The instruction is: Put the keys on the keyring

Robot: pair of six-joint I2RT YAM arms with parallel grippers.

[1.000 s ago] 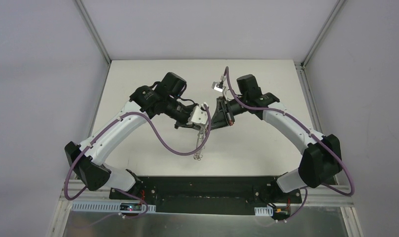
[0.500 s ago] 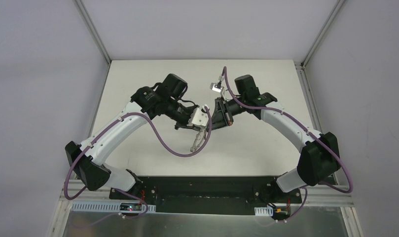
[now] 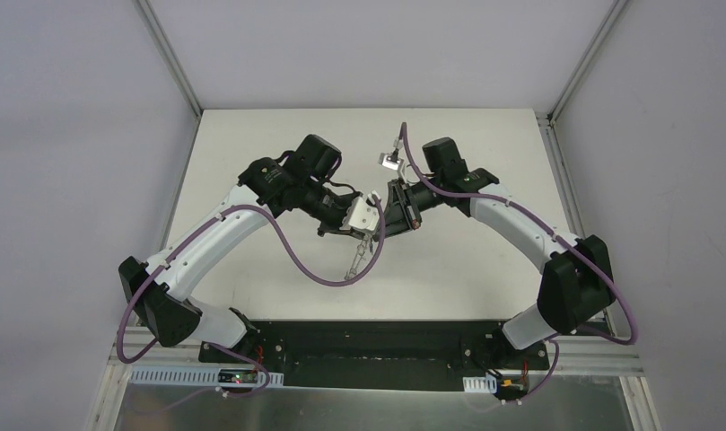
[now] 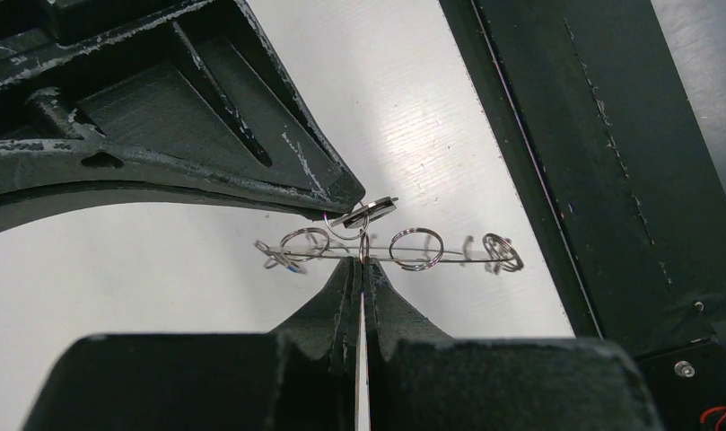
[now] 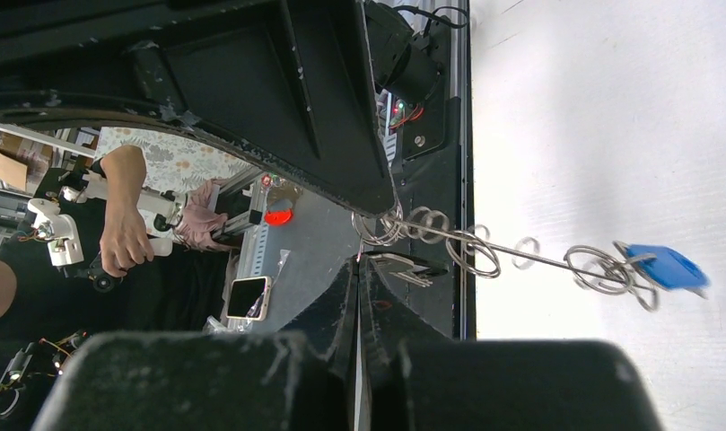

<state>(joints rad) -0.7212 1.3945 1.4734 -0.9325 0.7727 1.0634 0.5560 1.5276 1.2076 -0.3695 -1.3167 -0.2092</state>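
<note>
We hold both arms raised and bowed inward over the tabletop (image 3: 251,135), elbows flared out, the wrists meeting near its middle. Our left claw (image 4: 363,262) is pinched tight, fingers flush together, gripping the edge of the keyring (image 4: 449,261). Our right claw (image 5: 359,262) is pressed closed as well, its tip just beside the left one, above the surface.
</note>
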